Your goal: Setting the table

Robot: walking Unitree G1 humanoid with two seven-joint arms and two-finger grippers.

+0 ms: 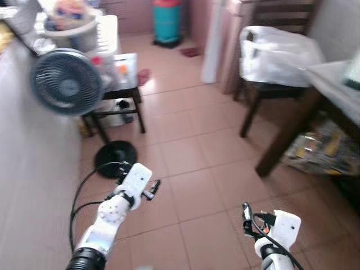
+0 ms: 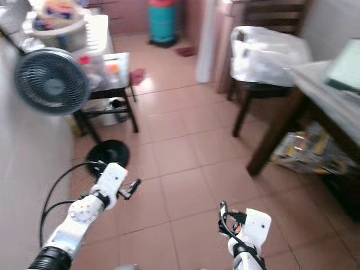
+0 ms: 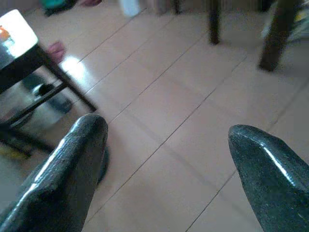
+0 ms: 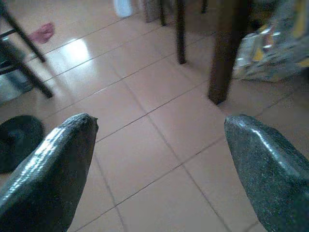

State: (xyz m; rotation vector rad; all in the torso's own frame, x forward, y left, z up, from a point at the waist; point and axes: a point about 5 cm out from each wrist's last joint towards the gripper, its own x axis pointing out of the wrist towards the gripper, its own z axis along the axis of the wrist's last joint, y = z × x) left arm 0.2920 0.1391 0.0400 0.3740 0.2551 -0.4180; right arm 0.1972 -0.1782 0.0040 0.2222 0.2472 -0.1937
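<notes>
Setting: tiled floor point(image 1: 185, 169) of a home room, seen from the head camera while the picture is slightly blurred.
Left hand point(image 1: 154, 189): held low over the floor at the robot's left front; the wrist view shows its two black fingers point(image 3: 72, 164) spread apart with nothing between them.
Right hand point(image 1: 246, 216): held low at the robot's right front; fingers point(image 4: 58, 159) likewise apart, gripping nothing.
Table point(image 1: 337, 93): dark wood frame with a pale top, at the far right edge of view, one thick leg point(image 1: 287, 135) planted on the tiles. A greenish flat item point(image 2: 346, 70) lies on its top; too blurred to name.
Chair point(image 1: 270, 50): dark wood, just beyond the table, a white plastic bag point(image 1: 278, 53) on its seat.
Under the table: a heap of printed packets point(image 1: 320, 149), details unclear.
Left side: round standing fan point(image 1: 66, 81) with black base point(image 1: 115, 158); behind it a low dark stand point(image 1: 115, 101) stacked with containers and a basin point(image 1: 70, 28).
Far end: teal bin point(image 1: 167, 21).
Tableware: none identifiable.
Key relation: the table lies ahead and to the right, well apart from both hands; the right hand is the nearer.
Stage (judged): approach only, no setting begun; a rightward turn and advance seems needed.
</notes>
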